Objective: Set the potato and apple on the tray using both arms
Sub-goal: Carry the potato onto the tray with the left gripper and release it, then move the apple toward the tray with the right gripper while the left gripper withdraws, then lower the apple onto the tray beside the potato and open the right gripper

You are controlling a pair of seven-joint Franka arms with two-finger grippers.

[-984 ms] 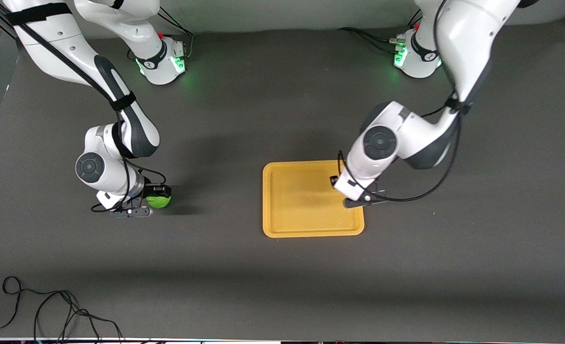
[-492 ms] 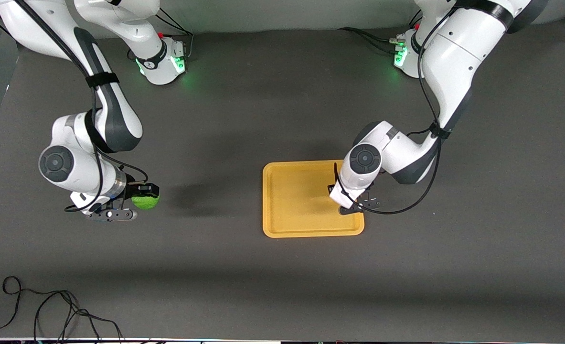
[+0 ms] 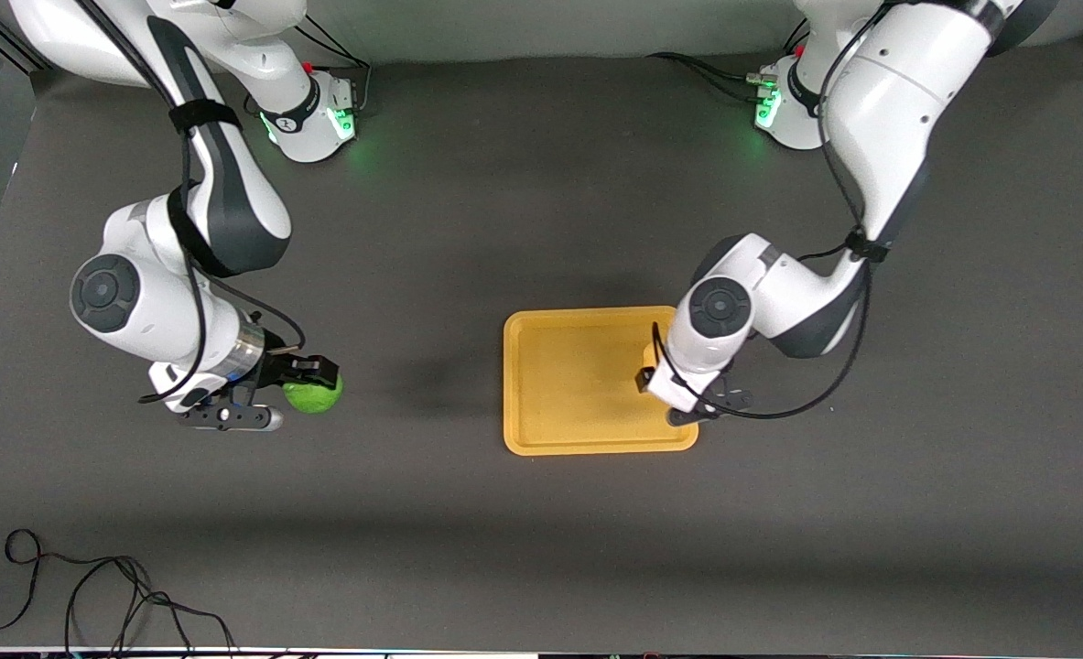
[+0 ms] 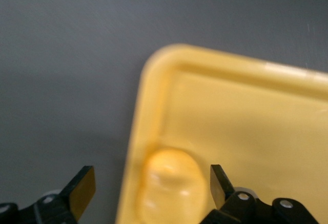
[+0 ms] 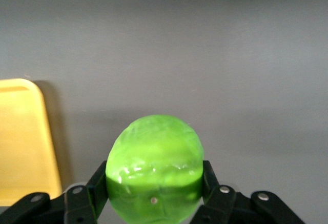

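Two black grippers are at work over the dark table. The right gripper (image 3: 310, 392) is clamped on the green apple (image 3: 313, 395), one finger on each side of the fruit; the right wrist view shows both pads pressed against the apple (image 5: 154, 170) with the grey table surface below it. It hangs over bare table toward the right arm's end, well apart from the tray (image 3: 559, 430), whose rounded corner shows at the edge of the right wrist view (image 5: 20, 142).

The left gripper (image 4: 152, 188) is over the tray's corner at the left arm's end, nearer to the front camera, and its fingers (image 4: 82, 189) are spread wide, gripping nothing. Between them, lower down, the yellow-orange potato (image 4: 169, 185) lies in the tray, tucked against the low raised rim (image 4: 134, 147) just beside the rounded corner. The fingers stand clear of the potato on either side. In the front view the left arm's wrist covers most of the potato, but that corner shows below it.

A loose black cable (image 3: 92, 595) lies on the table close to the front camera, at the right arm's end.
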